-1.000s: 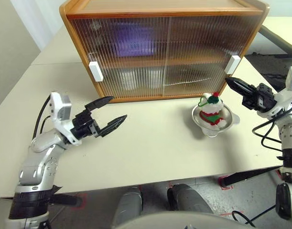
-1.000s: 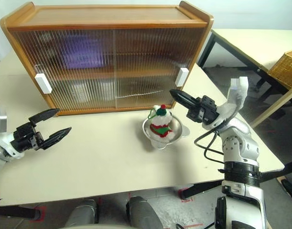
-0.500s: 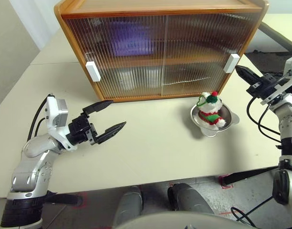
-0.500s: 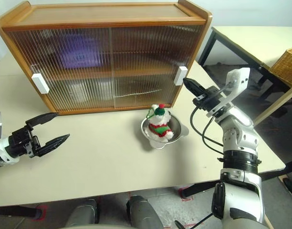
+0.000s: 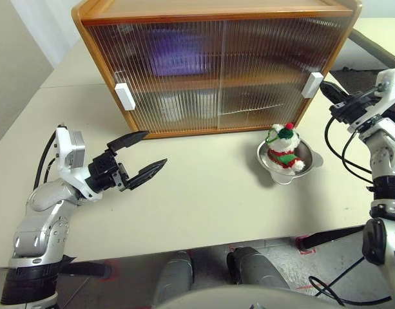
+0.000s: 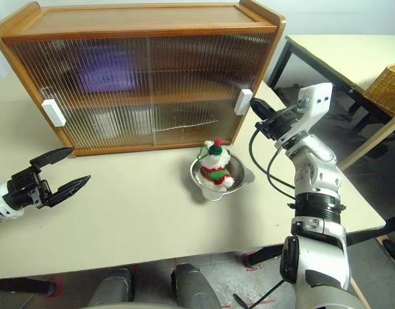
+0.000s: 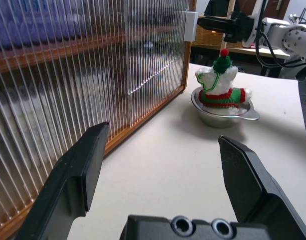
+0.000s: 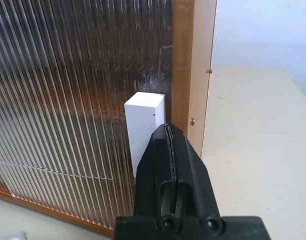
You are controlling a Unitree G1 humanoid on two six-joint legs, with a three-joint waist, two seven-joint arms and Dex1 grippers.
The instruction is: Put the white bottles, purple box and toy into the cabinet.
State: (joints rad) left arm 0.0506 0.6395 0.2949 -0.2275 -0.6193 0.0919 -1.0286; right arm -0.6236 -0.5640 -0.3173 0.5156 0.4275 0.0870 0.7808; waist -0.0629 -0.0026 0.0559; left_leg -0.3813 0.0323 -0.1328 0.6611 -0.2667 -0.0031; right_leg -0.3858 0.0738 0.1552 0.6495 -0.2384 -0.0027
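The toy (image 5: 284,145) sits in a shiny metal bowl (image 5: 308,166) on the table (image 5: 210,199), just in front of the cabinet (image 5: 216,64) near its right corner. Both ribbed doors are closed; a purple box (image 5: 178,55) shows blurred behind them on the upper shelf. The right gripper (image 6: 255,108), fingers pressed together, points at the right white handle (image 6: 243,102). The left gripper (image 5: 144,155) hangs spread wide, well left of the bowl.

We see the cabinet (image 5: 216,64) on the counter (image 5: 203,193) with both ribbed doors shut and a purple blur behind the upper left pane. The toy (image 5: 283,147) sits in a metal bowl (image 5: 308,165) just before its right corner. Our left gripper (image 5: 140,157) hovers with jaws spread; our right gripper (image 5: 327,90), jaws closed, points at the right white handle (image 5: 313,85).
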